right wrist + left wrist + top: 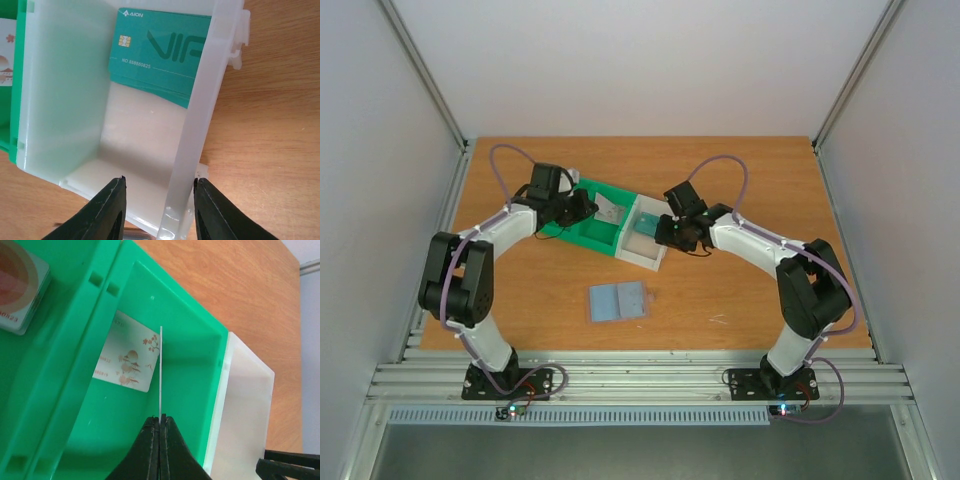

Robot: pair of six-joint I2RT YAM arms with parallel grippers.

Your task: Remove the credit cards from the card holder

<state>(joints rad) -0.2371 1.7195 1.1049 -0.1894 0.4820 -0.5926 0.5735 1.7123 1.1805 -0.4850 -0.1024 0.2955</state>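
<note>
The slate-blue card holder point(619, 301) lies open and flat on the table, nearer to me than the tray and with no gripper near it. My left gripper point(160, 419) is shut on a thin white credit card point(160, 372), seen edge-on and held upright over the middle green compartment point(200, 380). A white card with a red-pink blossom print point(129, 357) lies in that compartment. My right gripper point(159, 186) is open and empty, its fingers on either side of the white compartment's outer wall point(200, 100). In the top view the left gripper point(588, 207) and right gripper point(662, 228) are both at the tray.
The green-and-white three-compartment tray point(582, 240) stands mid-table. Teal VIP cards point(160, 55) lie in its white end compartment. Another card with a red-brown ring point(20, 285) lies in the far green compartment. The right arm's fingers point(285, 467) show beside the white compartment.
</note>
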